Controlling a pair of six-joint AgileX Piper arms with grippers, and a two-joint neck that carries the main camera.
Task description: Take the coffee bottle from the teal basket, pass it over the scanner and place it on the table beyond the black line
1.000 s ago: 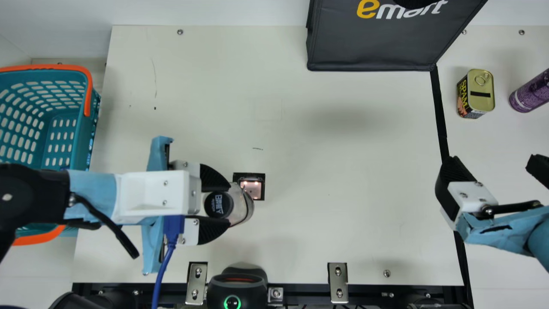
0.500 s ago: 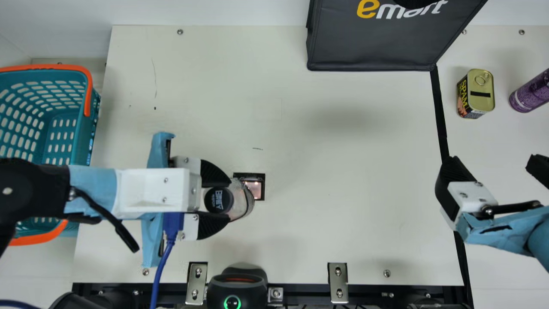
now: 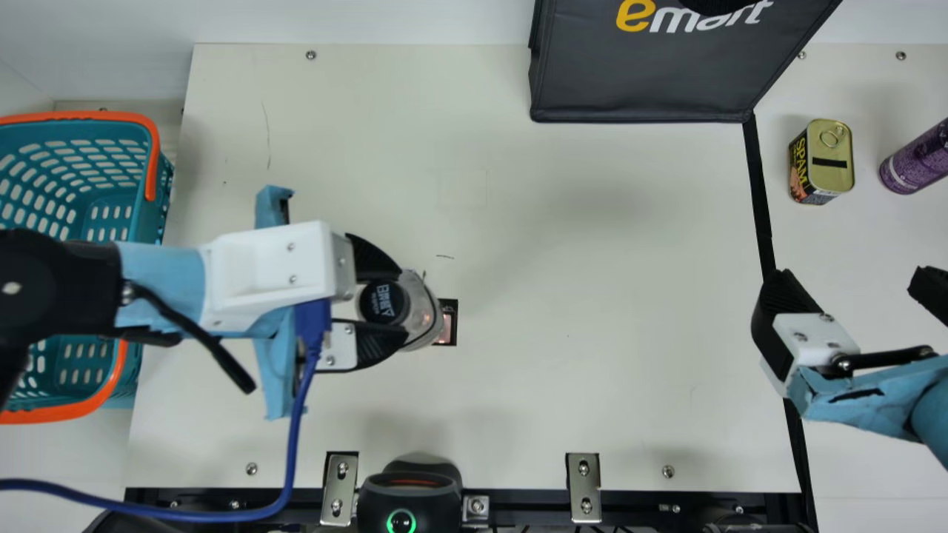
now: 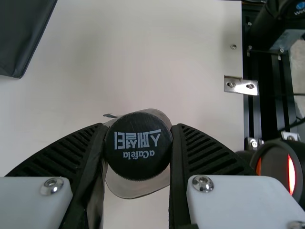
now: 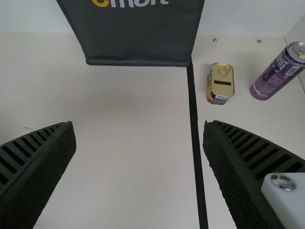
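You get bright, fairly even light across the cream table (image 3: 563, 400), with soft-edged shadows right of centre and beside the can (image 3: 831, 155). The scanner (image 3: 446, 329) glows pinkish—a green ring (image 3: 401, 521) shines nearer you—and your left wrist view catches glare on a metal bracket (image 4: 248, 88).

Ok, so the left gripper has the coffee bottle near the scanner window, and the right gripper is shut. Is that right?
One thing is off: the right gripper isn't shut, it is wide open, as the right wrist view shows. The left gripper does have the coffee bottle near the scanner window.
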